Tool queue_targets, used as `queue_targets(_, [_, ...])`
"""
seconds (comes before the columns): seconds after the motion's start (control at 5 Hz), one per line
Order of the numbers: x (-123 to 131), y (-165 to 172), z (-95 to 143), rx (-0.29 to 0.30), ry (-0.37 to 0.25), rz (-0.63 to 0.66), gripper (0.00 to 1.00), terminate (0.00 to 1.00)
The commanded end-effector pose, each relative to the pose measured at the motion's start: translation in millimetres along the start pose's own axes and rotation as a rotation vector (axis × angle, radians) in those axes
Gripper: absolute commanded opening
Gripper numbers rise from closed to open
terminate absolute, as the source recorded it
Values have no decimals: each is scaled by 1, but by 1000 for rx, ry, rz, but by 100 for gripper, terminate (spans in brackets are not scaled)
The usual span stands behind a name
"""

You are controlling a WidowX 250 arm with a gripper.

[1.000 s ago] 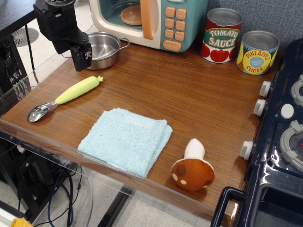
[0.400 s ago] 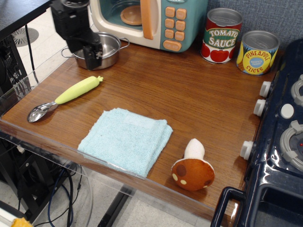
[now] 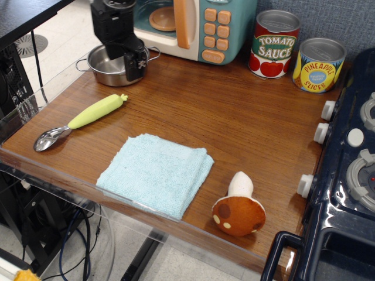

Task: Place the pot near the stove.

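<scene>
The pot, small, shiny steel with thin wire loop handles, sits at the back left of the wooden table, in front of the toy microwave. My black gripper hangs over the pot's right rim, low, with its fingers reaching down at the rim. It looks open and holds nothing. The gripper hides the pot's right side. The dark navy stove, with white knobs and grey ring burners, stands along the right edge of the table, far from the pot.
A teal-and-cream toy microwave stands behind the pot. A tomato sauce can and a pineapple can stand at the back right. A green-handled scoop, a light blue cloth and a toy mushroom lie nearer the front.
My gripper has moved to the right, from the pot's left side across to its right rim. The pot and the other objects have not moved.
</scene>
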State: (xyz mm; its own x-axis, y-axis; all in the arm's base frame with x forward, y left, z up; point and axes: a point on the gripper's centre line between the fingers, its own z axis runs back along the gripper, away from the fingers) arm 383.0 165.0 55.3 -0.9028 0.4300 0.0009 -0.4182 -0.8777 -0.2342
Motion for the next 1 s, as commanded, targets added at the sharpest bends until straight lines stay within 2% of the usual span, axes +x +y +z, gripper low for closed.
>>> queue_targets(0.0, [-25, -13, -9, 7, 12, -44, 100, 0])
queue_targets(0.2, [-26, -9, -17, 49, 0, -39, 0, 0])
queue_targets(0.6, [-23, -6, -25, 74, -17, -27, 0, 0])
queue_targets(0.8, [-20, -8, -15, 50, -8, -13, 0, 0])
